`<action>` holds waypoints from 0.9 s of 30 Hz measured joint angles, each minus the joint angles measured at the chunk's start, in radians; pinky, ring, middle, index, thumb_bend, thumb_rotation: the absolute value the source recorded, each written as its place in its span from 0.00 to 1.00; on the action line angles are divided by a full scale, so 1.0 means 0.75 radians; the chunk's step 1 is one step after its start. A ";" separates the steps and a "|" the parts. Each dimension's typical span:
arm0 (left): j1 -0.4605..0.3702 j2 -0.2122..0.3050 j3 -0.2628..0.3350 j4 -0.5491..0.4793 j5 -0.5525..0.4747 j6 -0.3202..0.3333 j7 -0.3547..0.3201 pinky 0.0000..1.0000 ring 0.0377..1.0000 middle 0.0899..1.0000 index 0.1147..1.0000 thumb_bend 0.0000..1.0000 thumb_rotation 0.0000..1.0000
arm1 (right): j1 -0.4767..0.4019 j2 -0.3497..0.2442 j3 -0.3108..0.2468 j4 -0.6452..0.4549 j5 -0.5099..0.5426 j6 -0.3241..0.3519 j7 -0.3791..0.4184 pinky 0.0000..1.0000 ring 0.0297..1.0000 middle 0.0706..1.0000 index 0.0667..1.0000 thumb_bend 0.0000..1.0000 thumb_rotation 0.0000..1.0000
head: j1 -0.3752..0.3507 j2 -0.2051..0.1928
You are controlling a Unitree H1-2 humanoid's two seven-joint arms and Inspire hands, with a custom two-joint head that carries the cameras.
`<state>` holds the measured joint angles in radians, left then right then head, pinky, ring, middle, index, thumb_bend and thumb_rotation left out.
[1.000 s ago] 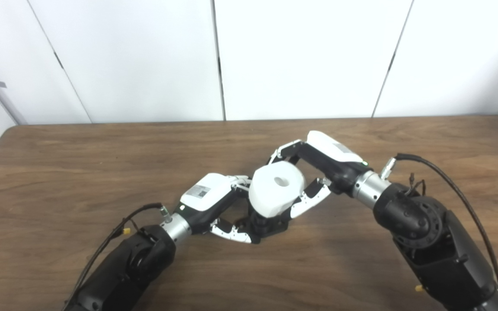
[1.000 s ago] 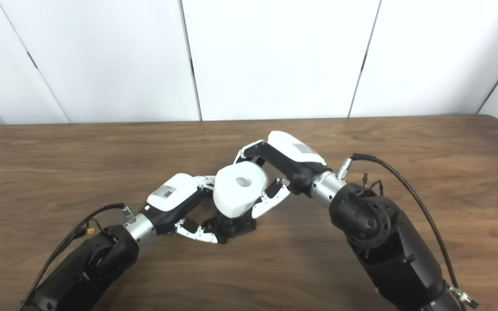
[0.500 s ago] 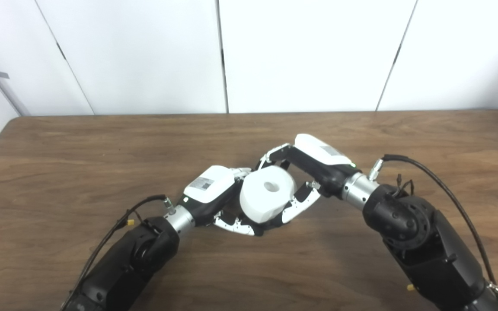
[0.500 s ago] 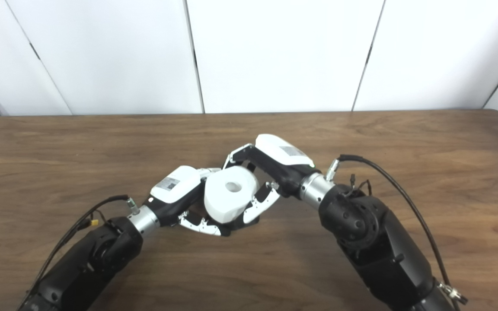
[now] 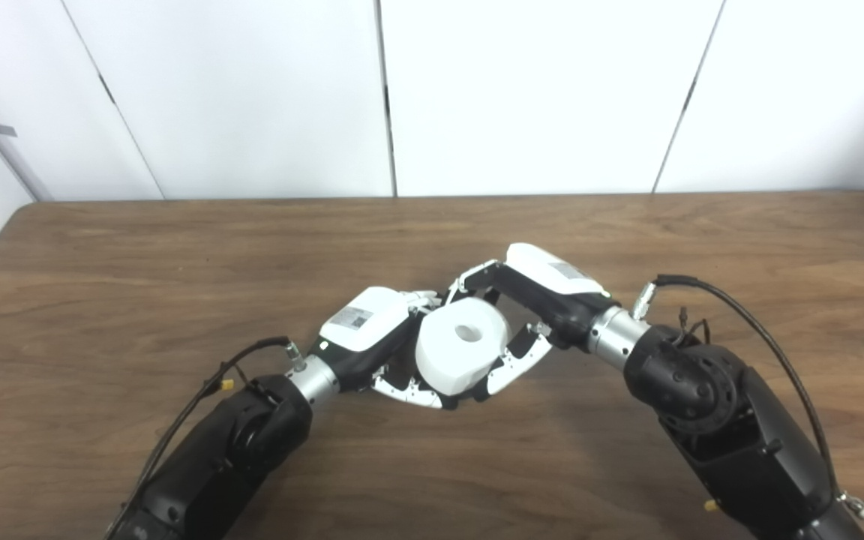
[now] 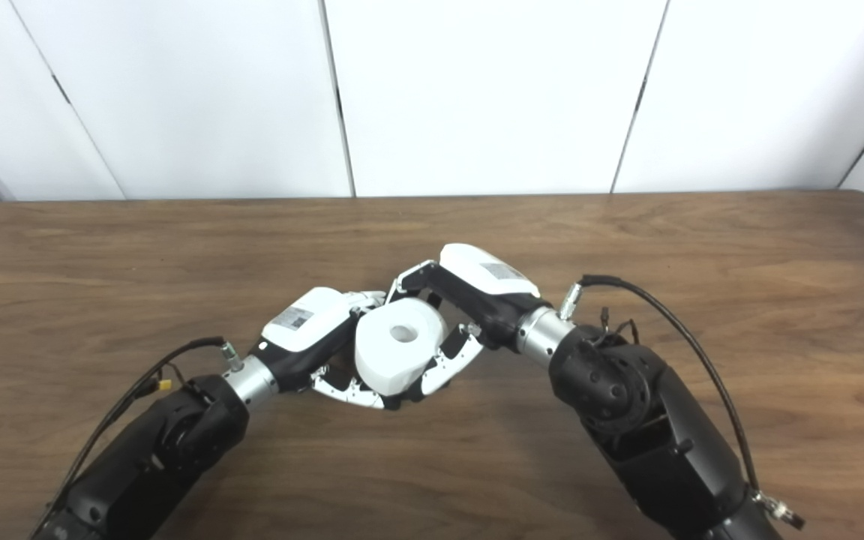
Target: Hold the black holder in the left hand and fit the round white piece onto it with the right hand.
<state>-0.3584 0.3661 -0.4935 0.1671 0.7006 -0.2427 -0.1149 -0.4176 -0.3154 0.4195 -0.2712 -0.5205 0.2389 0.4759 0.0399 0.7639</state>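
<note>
The round white piece [image 5: 462, 354], a roll with a hole in its top, stands upright at the middle of the wooden table [image 5: 102, 285]. My right hand [image 5: 533, 304] is shut on it, fingers behind and thumb in front. My left hand [image 5: 372, 337] is at its left side, fingers curled around the black holder [image 5: 453, 403]. Only a dark sliver of the holder shows under the roll, low on the table. The same scene shows in the right eye view, with the white piece [image 6: 398, 352] between the left hand [image 6: 312, 330] and the right hand [image 6: 469, 292].
White wall panels [image 5: 522, 90] stand behind the table's far edge. Cables loop off both forearms.
The white piece has come down over the black holder, which showed plainly below it a second ago and is now almost hidden. My right hand sits lower. The camera tilted slightly.
</note>
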 measured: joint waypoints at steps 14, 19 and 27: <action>0.000 0.000 0.000 -0.007 0.001 0.012 -0.006 0.83 0.88 0.82 0.42 0.52 0.07 | -0.035 0.000 0.027 0.019 -0.018 -0.021 0.025 0.65 0.74 0.70 0.44 0.52 0.14 | 0.000 0.008; 0.000 0.000 0.000 -0.008 0.005 0.013 -0.006 0.83 0.88 0.82 0.42 0.52 0.07 | -0.045 0.000 0.037 0.029 -0.024 -0.046 0.028 0.65 0.74 0.70 0.44 0.52 0.14 | 0.000 0.008; 0.000 -0.001 0.000 -0.008 0.005 0.013 -0.006 0.82 0.87 0.82 0.42 0.52 0.07 | -0.069 -0.006 0.042 0.028 -0.031 -0.056 0.075 0.64 0.75 0.70 0.44 0.52 0.14 | -0.012 0.016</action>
<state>-0.3584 0.3654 -0.4938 0.1608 0.7043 -0.2334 -0.1194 -0.4696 -0.3201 0.4507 -0.2502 -0.5439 0.1968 0.5325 0.0308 0.7761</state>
